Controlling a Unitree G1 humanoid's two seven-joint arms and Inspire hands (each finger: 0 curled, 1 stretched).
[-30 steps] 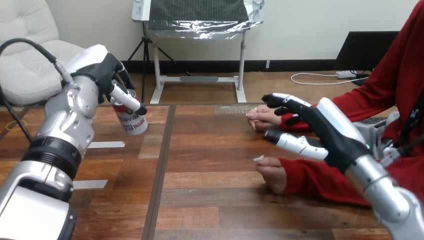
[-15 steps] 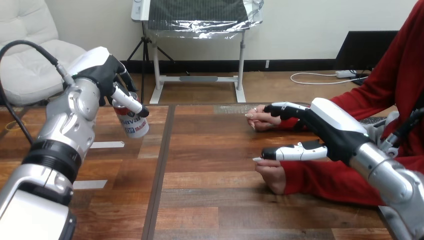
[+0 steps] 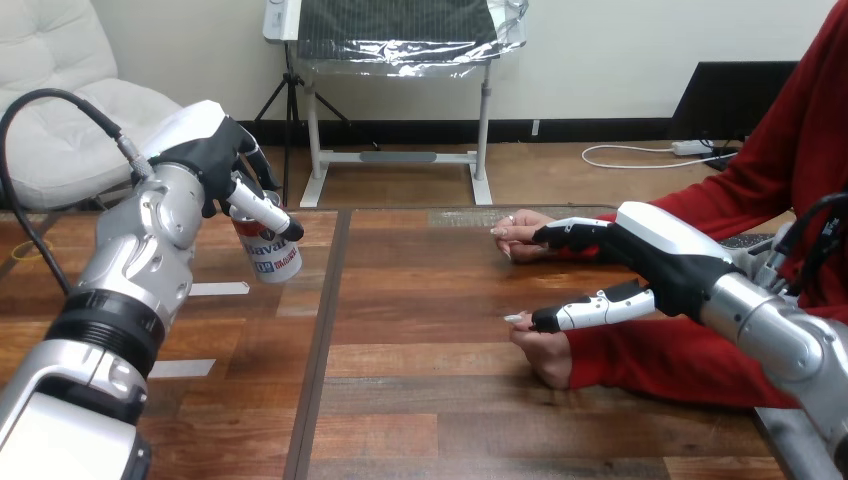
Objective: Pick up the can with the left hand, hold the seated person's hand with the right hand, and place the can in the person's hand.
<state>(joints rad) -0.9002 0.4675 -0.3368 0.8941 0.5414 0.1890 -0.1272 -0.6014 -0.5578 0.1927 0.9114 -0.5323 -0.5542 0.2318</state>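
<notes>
The left hand (image 3: 205,160) is gripping the can (image 3: 272,258) from above and behind. Its fingers (image 3: 262,208) are curling over the can's upper part and hiding the top, so I cannot tell whether the can is opened or what is in it. Only the lower part of the can is showing, red and white, over the left part of the surface (image 3: 420,400), near the far edge and just left of the dark seam (image 3: 318,340). Whether its base is resting on the wood or hanging just clear of it is hard to make out.

Two white tape strips (image 3: 215,289) are lying on the surface left of the can, both partly hidden by the left forearm (image 3: 130,270).

Further right, the right hand (image 3: 650,262) is reaching in from the right edge, spread wide — fingers straight, thumb (image 3: 590,311) stretching well below them. The fingertips (image 3: 562,232) are overlapping the person's upper hand (image 3: 518,232), which is lying on the surface; contact cannot be judged. The thumb's tip is lying over the fingertips of the person's lower hand (image 3: 548,352) — touching or just above, I cannot tell. Nothing of the right hand is curling round either of the person's hands.
</notes>
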